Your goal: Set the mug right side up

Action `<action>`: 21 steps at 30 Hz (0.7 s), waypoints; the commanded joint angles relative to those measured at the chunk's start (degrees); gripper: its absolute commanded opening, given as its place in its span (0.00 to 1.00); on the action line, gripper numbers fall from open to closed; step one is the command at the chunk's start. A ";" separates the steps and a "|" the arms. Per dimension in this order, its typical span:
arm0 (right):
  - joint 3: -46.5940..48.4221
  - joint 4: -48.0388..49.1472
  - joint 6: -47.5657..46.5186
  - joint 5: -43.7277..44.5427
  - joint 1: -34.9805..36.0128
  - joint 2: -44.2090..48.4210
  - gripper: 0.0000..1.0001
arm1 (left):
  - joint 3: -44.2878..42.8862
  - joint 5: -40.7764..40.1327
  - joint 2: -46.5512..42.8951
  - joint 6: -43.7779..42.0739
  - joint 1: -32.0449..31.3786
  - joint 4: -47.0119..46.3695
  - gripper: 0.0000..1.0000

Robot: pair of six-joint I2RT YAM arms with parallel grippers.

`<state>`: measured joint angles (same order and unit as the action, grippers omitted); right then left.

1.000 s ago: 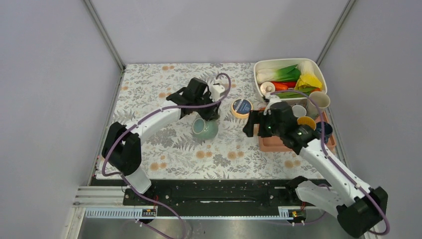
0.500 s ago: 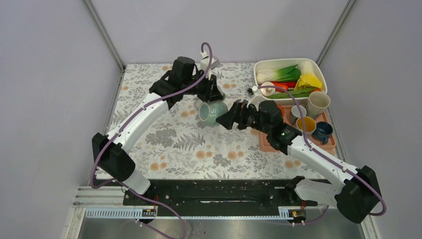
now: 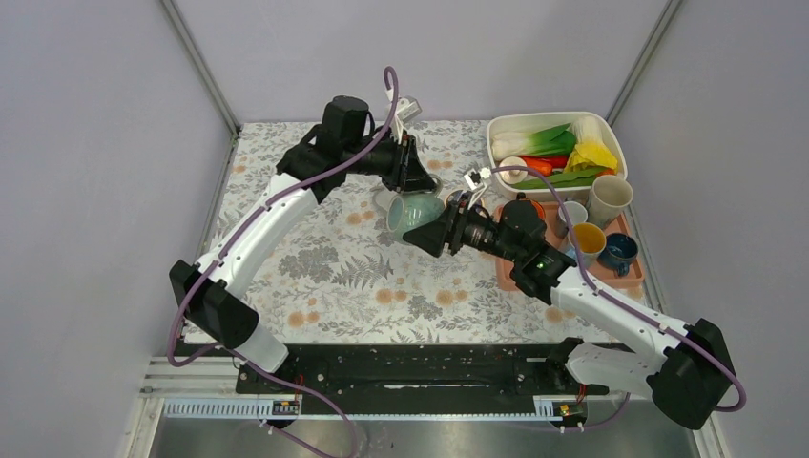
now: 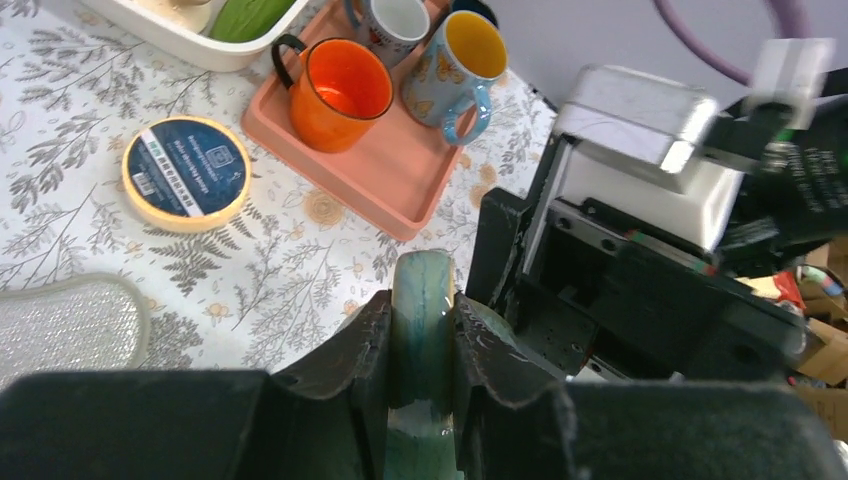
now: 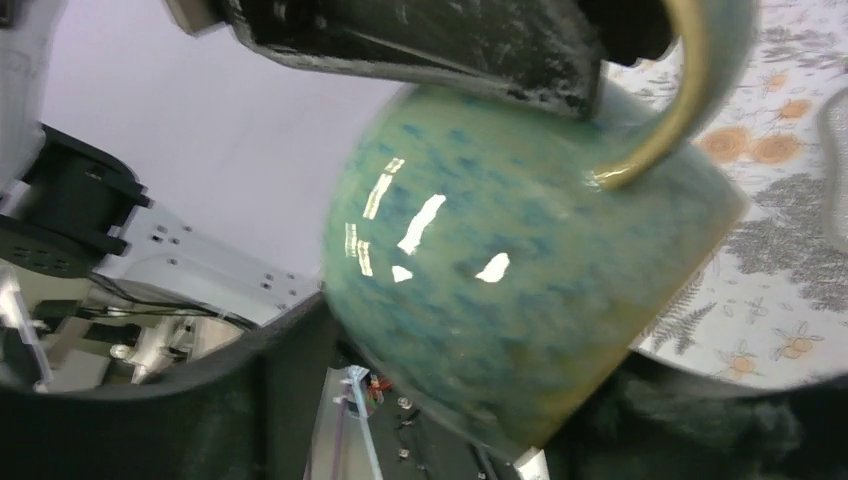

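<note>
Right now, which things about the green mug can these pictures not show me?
- Right gripper contact with the mug: top view, its body covers the fingers; right wrist view, blurred.
- Mug's inside: not visible in any view.
- Mug body, left wrist view: hidden behind the left gripper.

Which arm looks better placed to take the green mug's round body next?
Right. The right claw, open, flanks the green mug body, while the left claw is busy pinching its handle in midair.
</note>
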<state>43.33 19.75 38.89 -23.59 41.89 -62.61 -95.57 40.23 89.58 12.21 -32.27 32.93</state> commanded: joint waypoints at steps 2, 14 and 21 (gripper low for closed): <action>3.31 5.52 -1.25 -1.46 0.98 1.63 0.39 | -2.21 4.52 -2.45 2.23 -0.29 -5.50 0.00; 9.36 -45.79 -43.62 28.88 0.95 8.28 0.00 | 5.59 -11.97 -6.43 -14.10 3.84 -2.43 0.99; 13.61 -67.95 -72.95 33.25 0.82 1.29 0.00 | 13.11 -13.42 -8.67 -16.46 8.14 -5.18 0.99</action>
<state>51.42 -38.76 -10.48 3.27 42.72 -61.25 -86.61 29.45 83.79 -1.08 -25.32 31.44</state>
